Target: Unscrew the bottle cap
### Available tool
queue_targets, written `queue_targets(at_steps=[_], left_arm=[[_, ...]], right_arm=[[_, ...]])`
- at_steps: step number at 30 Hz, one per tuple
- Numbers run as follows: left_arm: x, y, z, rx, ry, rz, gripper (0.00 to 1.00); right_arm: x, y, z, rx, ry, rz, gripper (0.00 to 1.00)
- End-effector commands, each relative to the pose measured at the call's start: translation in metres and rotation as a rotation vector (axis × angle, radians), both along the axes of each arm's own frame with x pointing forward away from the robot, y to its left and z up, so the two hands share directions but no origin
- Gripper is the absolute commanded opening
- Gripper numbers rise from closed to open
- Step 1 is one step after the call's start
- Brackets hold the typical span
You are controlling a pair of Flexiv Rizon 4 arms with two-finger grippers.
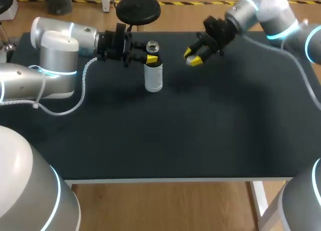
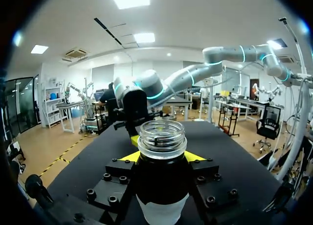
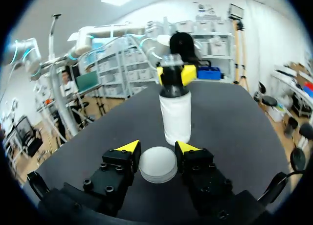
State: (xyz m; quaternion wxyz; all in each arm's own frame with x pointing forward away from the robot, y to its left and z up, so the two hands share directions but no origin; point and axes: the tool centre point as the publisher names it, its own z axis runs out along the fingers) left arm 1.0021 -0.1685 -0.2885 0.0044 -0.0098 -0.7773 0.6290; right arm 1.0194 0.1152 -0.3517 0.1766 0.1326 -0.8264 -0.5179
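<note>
Unscrewing apparently complete. Left pincer (image 1: 152,58) clamped the neck of the open bottle (image 1: 153,78), upright on the table (image 1: 200,130); right pincer (image 3: 157,149), well apart, pinched the freed cap (image 3: 157,165). Next: set the cap down.

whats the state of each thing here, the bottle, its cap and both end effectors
plastic bottle with white label: upright on the black table, mouth open, cap off
round white cap: off the bottle, held apart from it
left end effector: shut on the bottle's neck
right end effector: shut on the cap
</note>
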Motion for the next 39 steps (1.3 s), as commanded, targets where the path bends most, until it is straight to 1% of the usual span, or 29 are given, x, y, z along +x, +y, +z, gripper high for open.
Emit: queue_targets(at_steps=[1,6,7,9,12,18,24,25,26,27,28,39], left_arm=[[0.0,0.001,0.001,0.001,0.001,-0.002,0.0],[0.0,0.001,0.001,0.001,0.001,-0.002,0.0],[0.0,0.001,0.001,0.001,0.001,-0.002,0.0],[0.0,0.001,0.001,0.001,0.001,-0.002,0.0],[0.0,0.001,0.001,0.001,0.001,-0.002,0.0],[0.0,0.001,0.001,0.001,0.001,-0.002,0.0],[0.0,0.001,0.001,0.001,0.001,-0.002,0.0],[0.0,0.001,0.001,0.001,0.001,-0.002,0.02],[0.0,0.001,0.001,0.001,0.001,-0.002,0.44],[0.0,0.001,0.001,0.001,0.001,-0.002,0.9],[0.0,0.001,0.001,0.001,0.001,-0.002,1.0],[0.0,0.001,0.001,0.001,0.001,-0.002,1.0]], right_arm=[[-0.006,-0.008,-0.014,0.054,-0.073,-0.265,0.0],[-0.004,-0.011,-0.02,0.041,-0.071,-0.313,0.0],[-0.004,-0.011,-0.021,0.043,-0.067,-0.315,0.04],[-0.004,-0.011,-0.022,0.044,-0.058,-0.328,1.0],[-0.002,-0.011,-0.02,0.045,-0.063,-0.335,1.0],[-0.001,-0.012,-0.008,0.055,-0.099,-0.35,1.0],[0.001,-0.008,-0.001,0.061,-0.115,-0.348,1.0],[0.001,-0.007,0.0,0.067,-0.117,-0.344,1.0],[0.001,-0.006,0.001,0.069,-0.118,-0.341,1.0],[0.002,-0.005,0.002,0.069,-0.119,-0.339,1.0],[0.002,-0.005,0.002,0.073,-0.12,-0.335,1.0],[0.003,-0.004,0.003,0.081,-0.12,-0.328,1.0]])
